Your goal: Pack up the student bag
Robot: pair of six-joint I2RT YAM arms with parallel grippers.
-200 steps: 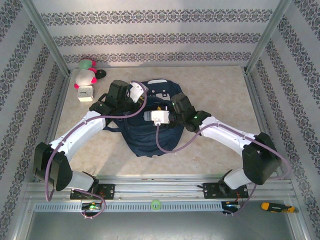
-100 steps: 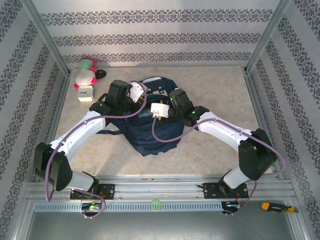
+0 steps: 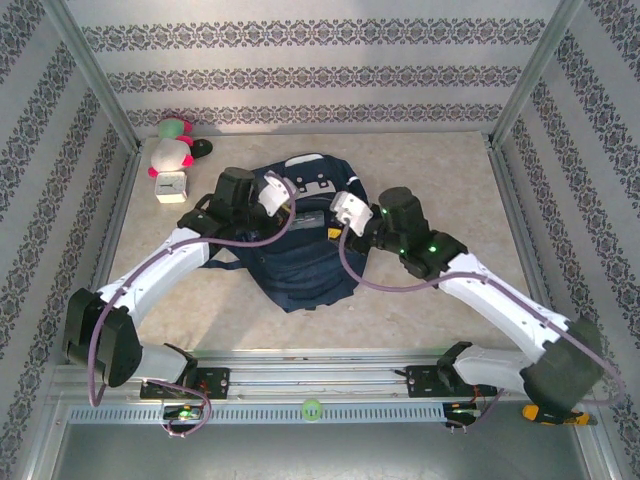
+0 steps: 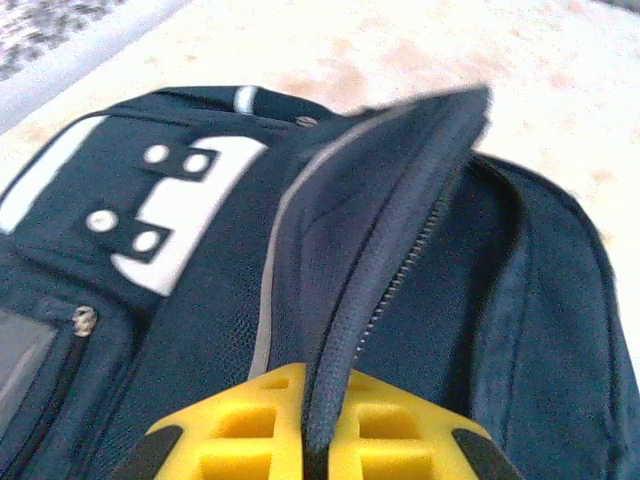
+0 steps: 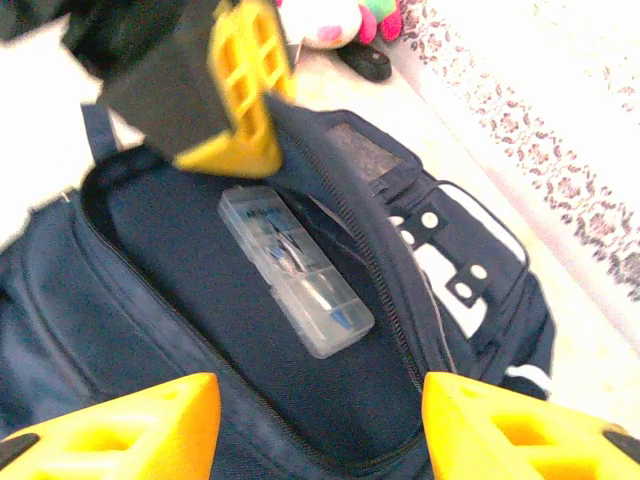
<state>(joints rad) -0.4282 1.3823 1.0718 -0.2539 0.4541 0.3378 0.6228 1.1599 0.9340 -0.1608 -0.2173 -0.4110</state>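
left gripper (image 4: 318, 425) clamped on zip flap (image 4: 400, 230) of navy-blue fabric backpack (image 3: 300, 275); right gripper (image 5: 318, 420), jaws apart, over clear plastic case (image 5: 295, 270) inside

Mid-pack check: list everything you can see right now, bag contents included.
student bag: one, navy blue, table centre, main compartment open
clear plastic case: one, transparent, lying flat inside the bag
plush toys: two it seems, white with pink and green, far left corner
small white box: one, white, just in front of the plush toys
small dark item: one, black, right of the plush toys; too small to identify
hand tool: one, yellow and black, near right corner by the rail
table: one, beige marbled
left gripper: yellow fingers, shut on the bag's zip edge
right gripper: yellow fingers, open, above the bag's opening
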